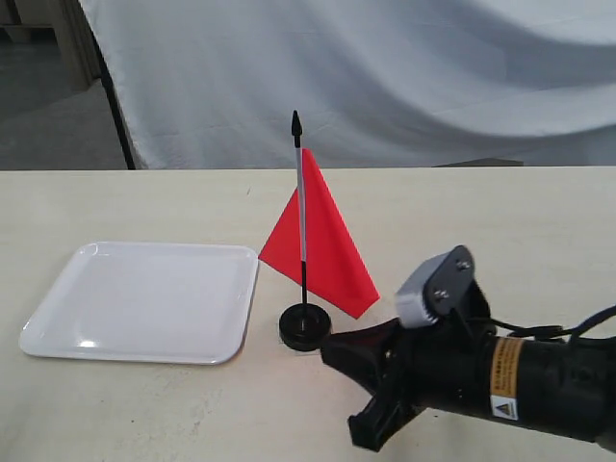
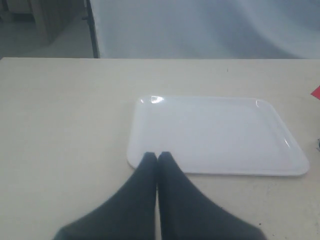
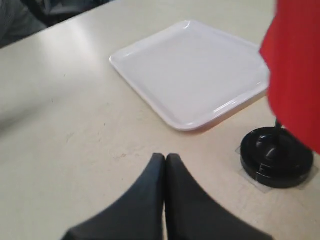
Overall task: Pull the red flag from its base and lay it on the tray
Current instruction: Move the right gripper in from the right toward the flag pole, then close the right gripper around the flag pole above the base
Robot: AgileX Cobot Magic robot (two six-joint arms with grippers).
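Fingers of the right gripper are pressing together, holding nothing, hovering near the base. The left gripper is likewise closed, near the tray. The approach seems to be underway, with the grasp not yet begun. The next move is calling for opened fingers around the stick and a straight upward pull. The red flag is standing in its base on the desk, just beside the tray, its long axis vertical, tip pointing up.

One label shows, on the right arm just behind the right gripper. The label has an orange-yellow strip with black print too small to read. Below the strip is a black warning triangle on white.
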